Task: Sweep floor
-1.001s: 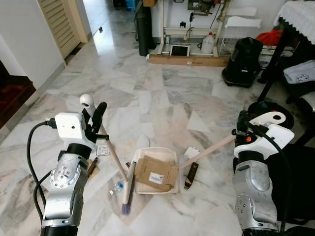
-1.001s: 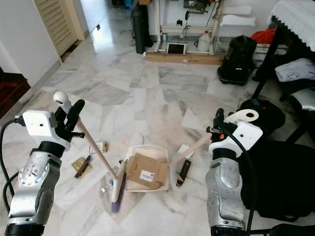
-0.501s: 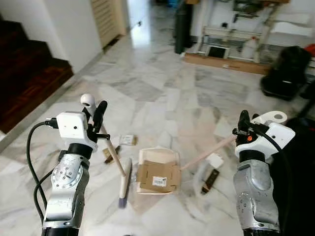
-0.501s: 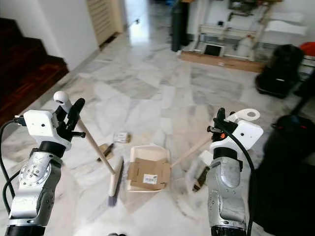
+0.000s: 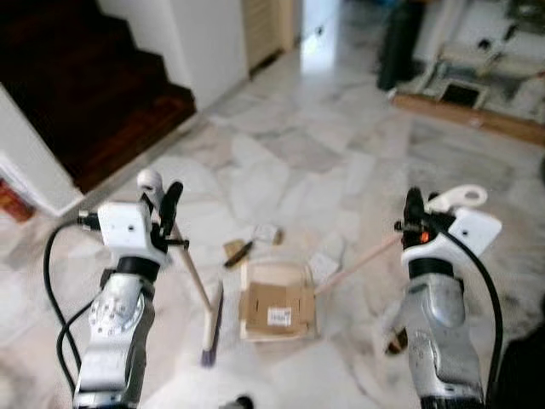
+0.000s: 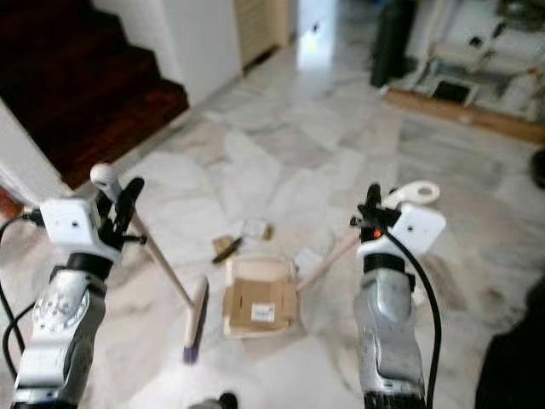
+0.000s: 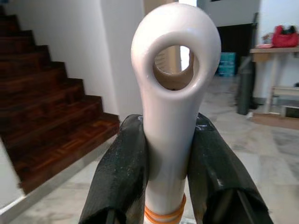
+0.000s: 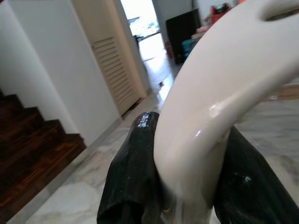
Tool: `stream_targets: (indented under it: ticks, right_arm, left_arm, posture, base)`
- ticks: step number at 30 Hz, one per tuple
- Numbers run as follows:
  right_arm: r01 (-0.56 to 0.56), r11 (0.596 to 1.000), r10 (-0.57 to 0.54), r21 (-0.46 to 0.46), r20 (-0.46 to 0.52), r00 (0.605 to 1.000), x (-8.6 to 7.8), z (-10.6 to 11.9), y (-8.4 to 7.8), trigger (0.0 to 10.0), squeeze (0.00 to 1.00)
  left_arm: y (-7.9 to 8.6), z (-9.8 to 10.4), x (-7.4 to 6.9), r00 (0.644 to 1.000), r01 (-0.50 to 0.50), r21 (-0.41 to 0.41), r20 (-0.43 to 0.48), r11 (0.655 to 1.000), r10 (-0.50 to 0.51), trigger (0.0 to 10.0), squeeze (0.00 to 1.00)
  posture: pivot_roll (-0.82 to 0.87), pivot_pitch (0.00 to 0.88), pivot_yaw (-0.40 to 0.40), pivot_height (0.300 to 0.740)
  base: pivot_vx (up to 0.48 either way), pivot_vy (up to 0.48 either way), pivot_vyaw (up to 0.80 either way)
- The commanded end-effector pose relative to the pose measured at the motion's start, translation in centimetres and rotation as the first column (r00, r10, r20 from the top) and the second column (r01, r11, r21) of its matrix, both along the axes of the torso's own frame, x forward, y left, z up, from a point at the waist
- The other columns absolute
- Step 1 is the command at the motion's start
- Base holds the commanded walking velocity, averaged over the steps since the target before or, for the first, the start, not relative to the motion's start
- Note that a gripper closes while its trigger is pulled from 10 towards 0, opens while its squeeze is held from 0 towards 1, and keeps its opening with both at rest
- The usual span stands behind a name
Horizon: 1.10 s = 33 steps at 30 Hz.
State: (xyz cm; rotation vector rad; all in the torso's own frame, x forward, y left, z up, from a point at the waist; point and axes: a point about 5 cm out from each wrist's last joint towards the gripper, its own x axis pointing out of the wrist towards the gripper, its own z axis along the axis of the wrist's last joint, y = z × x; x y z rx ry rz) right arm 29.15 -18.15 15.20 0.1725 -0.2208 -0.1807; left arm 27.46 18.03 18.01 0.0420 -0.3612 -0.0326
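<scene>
My left gripper (image 5: 162, 204) is shut on the white looped top of a broom handle (image 7: 175, 70). The wooden stick slopes down to the broom head (image 5: 211, 328), which rests on the marble floor. My right gripper (image 5: 417, 213) is shut on the cream handle (image 8: 224, 88) of a long-handled dustpan (image 5: 255, 277). The pan lies flat on the floor just right of the broom head, with a piece of cardboard (image 5: 277, 308) inside it. Small litter (image 5: 268, 232), a dark strip (image 5: 237, 251) and a white scrap (image 5: 328, 254) lie just beyond the pan.
Dark wooden stairs (image 5: 94, 85) rise at the far left beside a white wall (image 5: 217, 38). A long cardboard box (image 5: 468, 115) lies at the far right. A brown item (image 5: 393, 345) lies by my right arm.
The view has swung left, bringing the stairs into sight. Broom and dustpan have swung left with my arms; the litter formerly beside them now lies beyond them. Both grips are unchanged.
</scene>
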Motion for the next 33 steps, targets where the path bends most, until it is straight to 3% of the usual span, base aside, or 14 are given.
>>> stream_targets:
  ticks: [1, 28, 33]
  right_arm:
    - [-0.026, 1.0, 0.027, -0.007, 0.075, 0.997, -0.1, 1.62, 0.72, 10.0, 0.0]
    - [-0.062, 0.998, 0.064, -0.026, 0.08, 0.995, -0.34, 1.81, 1.1, 10.0, 0.0]
    - [-0.044, 0.999, 0.041, 0.027, 0.087, 0.995, -0.33, 1.76, 0.64, 10.0, 0.0]
  left_arm:
    - [0.2, 0.94, -0.33, 0.999, -0.014, 0.004, 0.042, 1.0, 0.014, 10.0, 0.0]
    - [-0.18, 0.56, -0.54, 0.999, -0.032, -0.024, 0.019, 0.999, 0.032, 10.0, 0.0]
    - [-0.28, 0.42, -0.48, 0.999, -0.03, -0.036, 0.01, 0.999, 0.031, 10.0, 0.0]
  posture:
    - [-0.03, 0.107, 0.045, 0.74]
    - [-0.04, 0.088, 0.042, 0.74]
    - [-0.04, 0.076, 0.043, 0.74]
  base:
    - [0.0, 0.0, 0.79]
    - [0.0, 0.0, 0.79]
    - [0.0, 0.0, 0.0]
